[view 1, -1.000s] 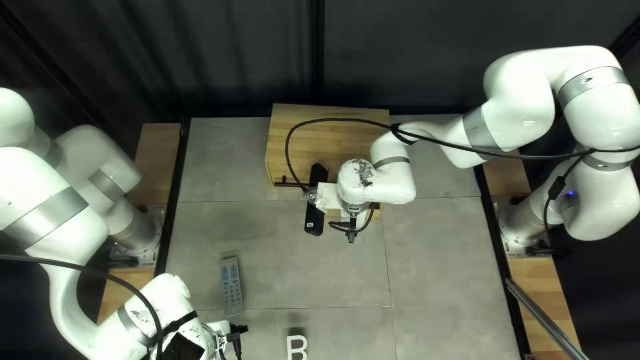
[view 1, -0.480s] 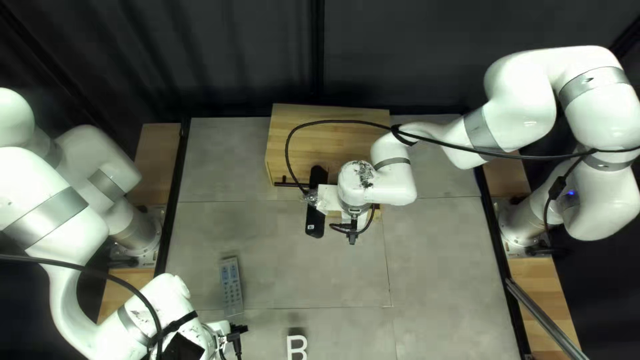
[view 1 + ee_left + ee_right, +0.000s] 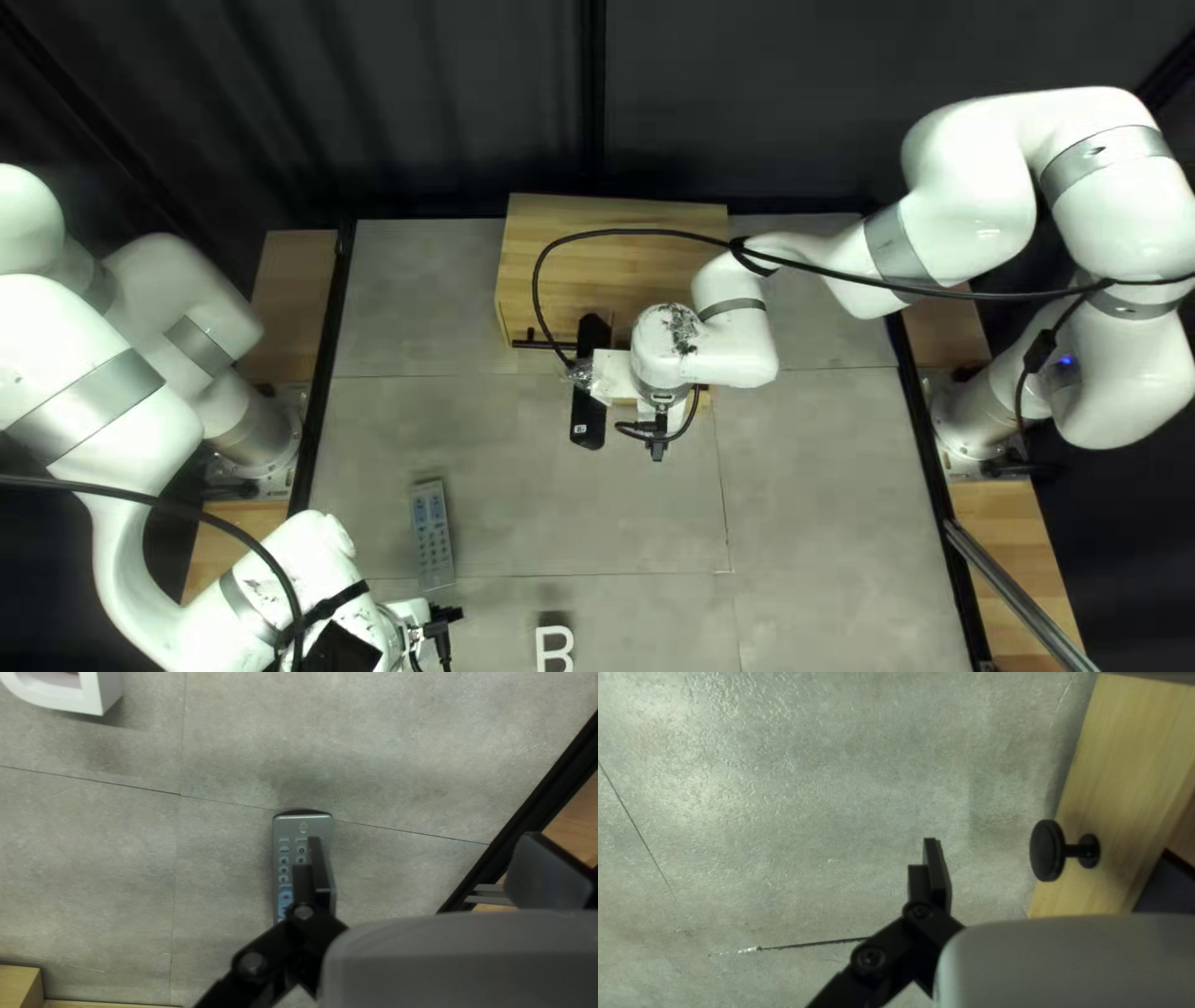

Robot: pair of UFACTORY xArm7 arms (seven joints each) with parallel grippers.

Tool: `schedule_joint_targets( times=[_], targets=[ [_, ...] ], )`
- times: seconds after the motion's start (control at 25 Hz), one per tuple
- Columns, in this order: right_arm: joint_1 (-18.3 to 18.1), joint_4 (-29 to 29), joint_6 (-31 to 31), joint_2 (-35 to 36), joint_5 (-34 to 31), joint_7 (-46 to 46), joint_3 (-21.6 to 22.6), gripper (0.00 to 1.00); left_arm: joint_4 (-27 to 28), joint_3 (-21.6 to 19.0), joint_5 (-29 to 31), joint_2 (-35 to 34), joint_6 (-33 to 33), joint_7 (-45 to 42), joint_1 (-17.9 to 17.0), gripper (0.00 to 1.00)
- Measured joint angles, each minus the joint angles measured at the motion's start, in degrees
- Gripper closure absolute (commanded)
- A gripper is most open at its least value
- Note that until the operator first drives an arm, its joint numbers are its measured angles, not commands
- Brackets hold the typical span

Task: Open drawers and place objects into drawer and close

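While the drawer [image 3: 1120, 753] gapes, the remote [image 3: 432, 535] lies outside.

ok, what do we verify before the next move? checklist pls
1. Drawer open: ok, its front stands out from the cabinet.
2. Right claw off the knob: ok, gap between them.
3. Left claw over the remote: ok.
4. Left claw gripping the remote: cannot tell.
5. B in drawer: not ok, on the table.
6. Room inside drawer: cannot tell, mostly hidden.
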Motion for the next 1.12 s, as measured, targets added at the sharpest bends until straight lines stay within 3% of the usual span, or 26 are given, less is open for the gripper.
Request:
schedule_joint_targets(
  times=[1.12],
  targets=[
    [0.8,-0.9,-0.5,-2.0,0.2,1.0,0.7,0.00,0.0,0.0,0.0,0.0,0.0,0.0,0.0,0.00]
  ],
)
